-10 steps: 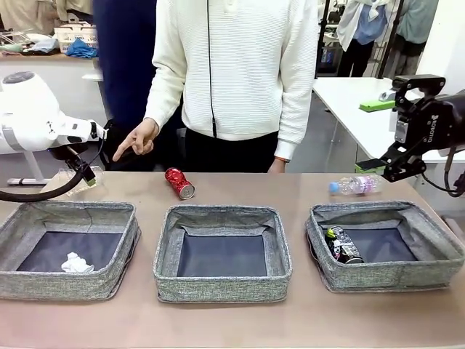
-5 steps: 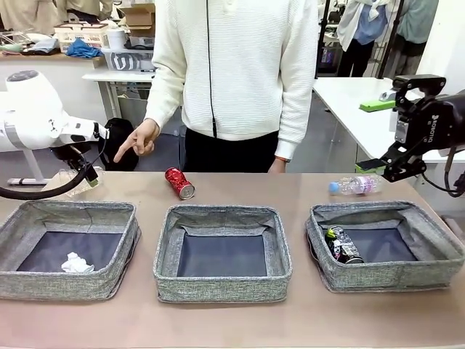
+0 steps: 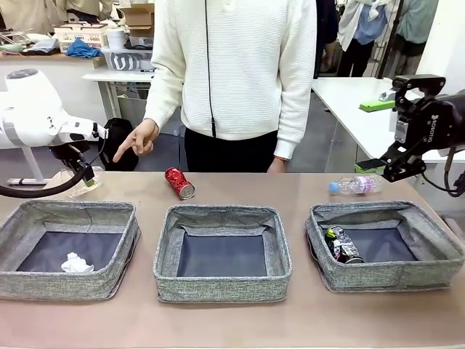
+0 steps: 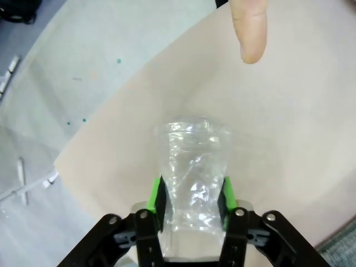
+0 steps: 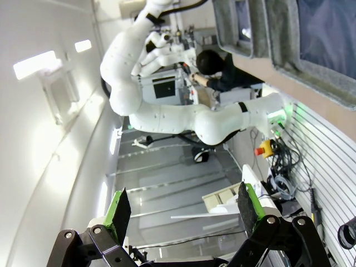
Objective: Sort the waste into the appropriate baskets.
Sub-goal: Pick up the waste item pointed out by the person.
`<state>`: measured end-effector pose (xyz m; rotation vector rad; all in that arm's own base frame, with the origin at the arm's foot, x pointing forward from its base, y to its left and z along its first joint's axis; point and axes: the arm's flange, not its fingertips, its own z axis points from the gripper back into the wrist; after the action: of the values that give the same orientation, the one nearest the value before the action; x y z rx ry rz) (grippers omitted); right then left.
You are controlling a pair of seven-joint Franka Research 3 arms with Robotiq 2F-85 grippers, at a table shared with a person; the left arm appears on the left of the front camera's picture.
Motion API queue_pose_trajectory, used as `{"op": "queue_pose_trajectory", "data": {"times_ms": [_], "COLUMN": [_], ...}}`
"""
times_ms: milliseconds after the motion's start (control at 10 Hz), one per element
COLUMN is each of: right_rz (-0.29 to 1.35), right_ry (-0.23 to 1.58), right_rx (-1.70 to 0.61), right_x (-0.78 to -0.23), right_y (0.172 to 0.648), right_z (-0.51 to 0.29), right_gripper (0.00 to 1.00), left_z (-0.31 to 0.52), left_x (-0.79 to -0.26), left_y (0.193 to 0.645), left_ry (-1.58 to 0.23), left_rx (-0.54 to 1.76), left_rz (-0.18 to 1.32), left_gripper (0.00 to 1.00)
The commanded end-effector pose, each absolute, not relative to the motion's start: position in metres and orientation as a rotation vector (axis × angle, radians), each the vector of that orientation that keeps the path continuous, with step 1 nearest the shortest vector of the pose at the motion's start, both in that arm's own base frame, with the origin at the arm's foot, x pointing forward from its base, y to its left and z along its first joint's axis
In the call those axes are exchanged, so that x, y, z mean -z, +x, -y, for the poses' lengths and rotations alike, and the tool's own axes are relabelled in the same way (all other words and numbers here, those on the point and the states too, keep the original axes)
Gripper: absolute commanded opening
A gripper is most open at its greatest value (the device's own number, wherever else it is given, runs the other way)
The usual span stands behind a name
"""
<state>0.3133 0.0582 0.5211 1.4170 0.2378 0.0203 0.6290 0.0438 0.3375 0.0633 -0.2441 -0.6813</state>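
Observation:
At the table's back left lies a crushed clear plastic bottle [image 3: 75, 182] [image 4: 194, 172]. My left gripper [image 3: 85, 178] [image 4: 192, 196] is shut on it, green pads pressing both of its sides. A red can [image 3: 179, 182] lies behind the middle basket [image 3: 218, 215]. The left basket [image 3: 67, 210] holds a crumpled white paper ball [image 3: 76, 263]. In the right basket [image 3: 385, 209] lies a dark printed can [image 3: 341, 246]. Behind that basket lies a small clear bottle with a pink label [image 3: 356, 185]. My right gripper [image 3: 394, 166] [image 5: 182, 214] hangs open and empty above it.
A person in a white sweater stands at the far side, one hand [image 3: 134, 142] pointing down toward the back-left corner; its fingertip [image 4: 248, 28] shows beyond the bottle. The table's far edge runs close behind the bottle. Bare table lies in front of the baskets.
My left gripper's fingers have closed in on the crushed bottle. The right arm, the cans and the baskets have not moved.

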Motion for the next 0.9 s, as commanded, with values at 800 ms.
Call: {"op": "queue_pose_trajectory", "data": {"times_ms": [800], "right_rz": [-0.234], "right_ry": [1.44], "right_rx": [-0.022], "right_x": [-0.523], "right_y": [0.313], "right_z": [-0.059], "right_gripper": [1.0], "left_z": [-0.069], "left_x": [-0.455], "left_y": [0.545], "left_ry": [0.014], "left_rx": [0.415], "left_rz": [0.285], "left_gripper": [0.24]}}
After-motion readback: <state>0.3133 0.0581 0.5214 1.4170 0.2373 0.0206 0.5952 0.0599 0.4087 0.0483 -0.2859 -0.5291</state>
